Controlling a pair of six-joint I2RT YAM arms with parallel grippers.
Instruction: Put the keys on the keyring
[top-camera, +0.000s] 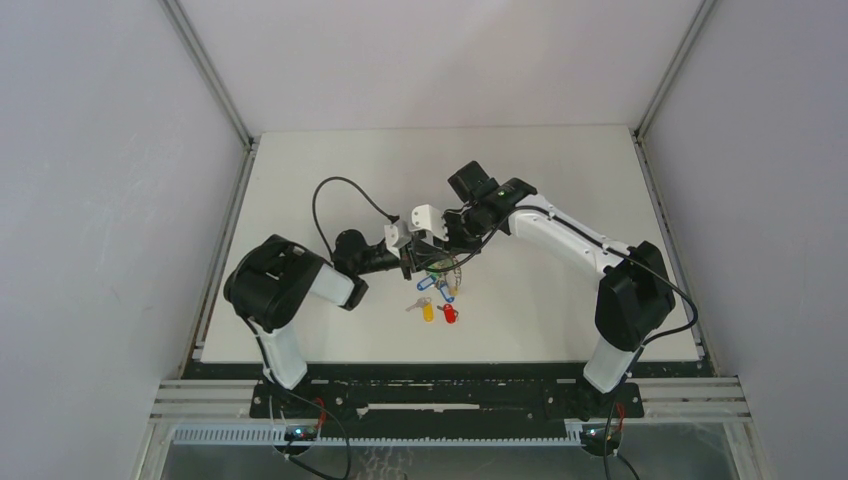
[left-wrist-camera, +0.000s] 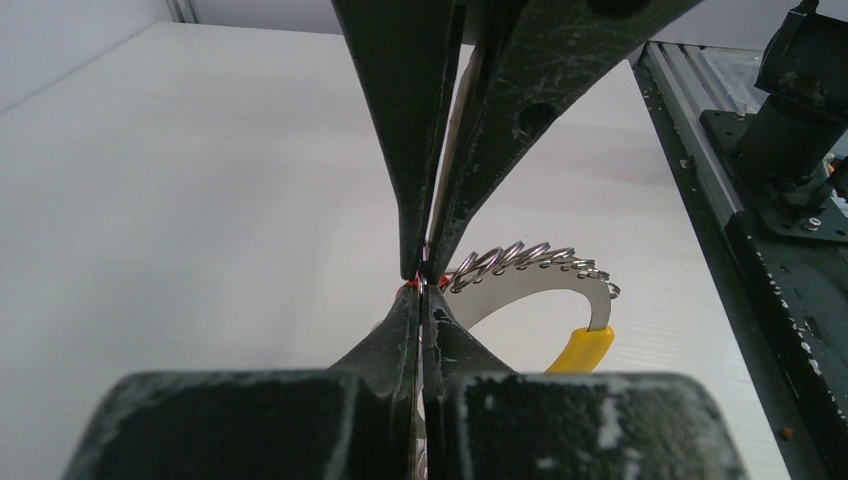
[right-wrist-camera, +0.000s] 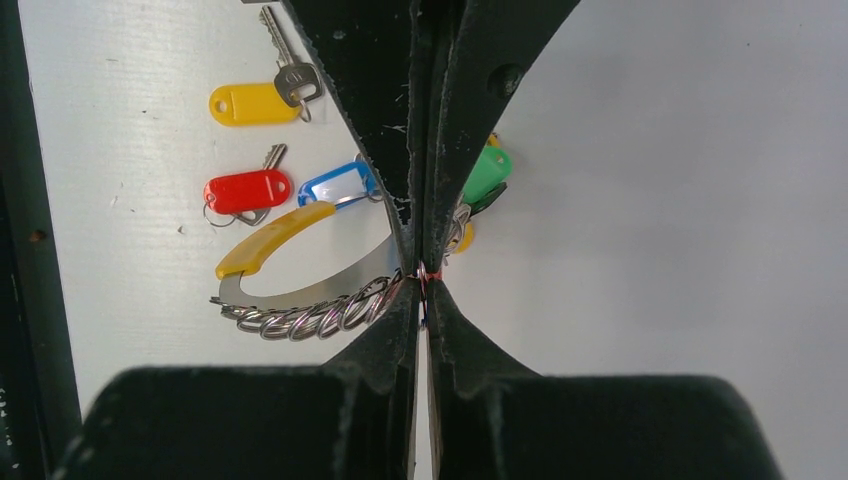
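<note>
The keyring (right-wrist-camera: 300, 318) is pinched between both arms above the middle of the tabletop (top-camera: 330, 180), slightly toward its near edge. It is a flat silver crescent with a row of wire coils along its outer curve and a yellow grip (right-wrist-camera: 270, 240) on its free end. A blue tag (right-wrist-camera: 340, 185) and a green tag (right-wrist-camera: 487, 172) hang from it, one on each side of the fingers. The pictures do not settle whether these tags touch the tabletop.

The right gripper (right-wrist-camera: 425, 290) is clenched on the keyring where the coils end, its two fingers pressed together with only a sliver of red showing between the tips. The left gripper (left-wrist-camera: 422, 293) meets it tip to tip from the opposite side. Its fingers are also squeezed tight at that same end of the coils, so the two pairs of fingertips touch around one spot of the ring. In the left wrist view the crescent curves away to the right of this point, with the yellow grip lowest.

Two loose keys lie flat on the tabletop just nearer the near edge than the grippers. The yellow-tagged key (right-wrist-camera: 255, 103) and the red-tagged key (right-wrist-camera: 245, 190) lie side by side, close but apart. The red one is to the right in the top view. In the right wrist view the red-tagged key is seen just beside the blue tag and the yellow grip.
</note>
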